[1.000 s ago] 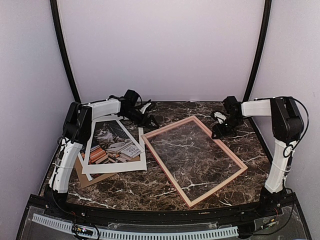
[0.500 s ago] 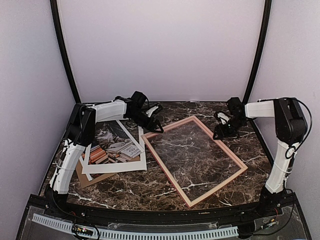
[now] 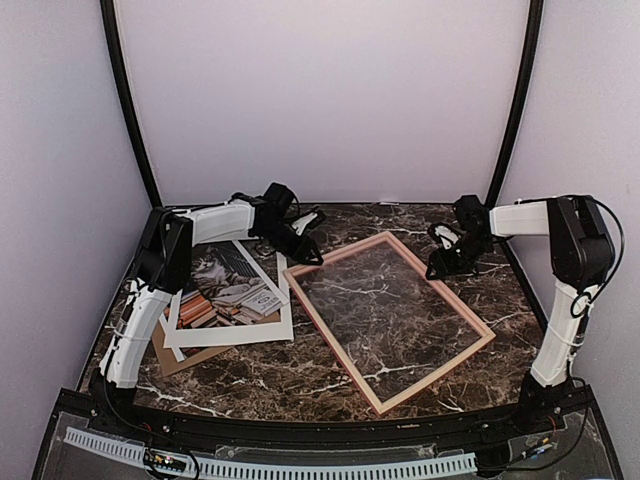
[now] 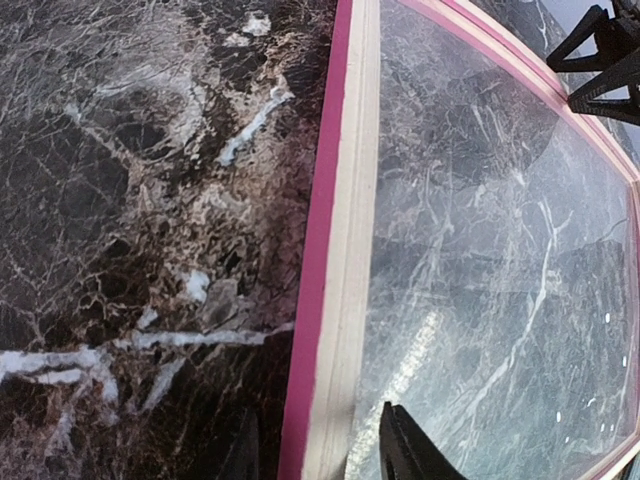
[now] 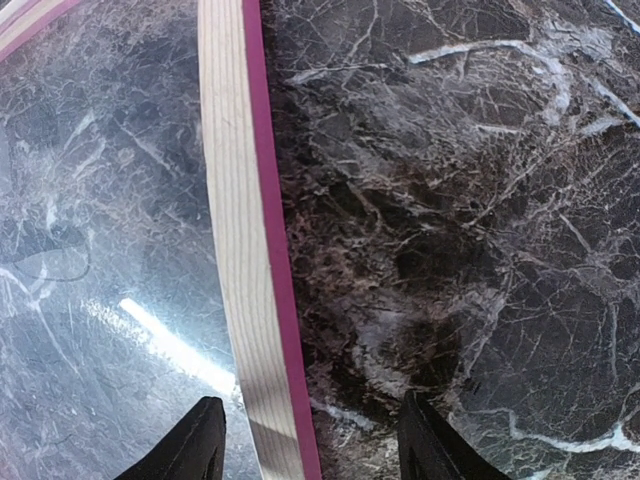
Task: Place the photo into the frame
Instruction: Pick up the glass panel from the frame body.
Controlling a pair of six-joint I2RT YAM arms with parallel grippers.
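Top view: the photo [image 3: 225, 285] lies left of the frame [image 3: 332, 340], ungripped; the left gripper [image 3: 310, 255] hangs at the frame's far-left corner, the right gripper [image 3: 435, 265] at its far-right rail; left wrist view: jaws apart, straddling one frame rail; right wrist view: jaws apart, astride the adjoining rail; step judged: seizing the frame; the next move calls for both claws closing squarely on their rails.
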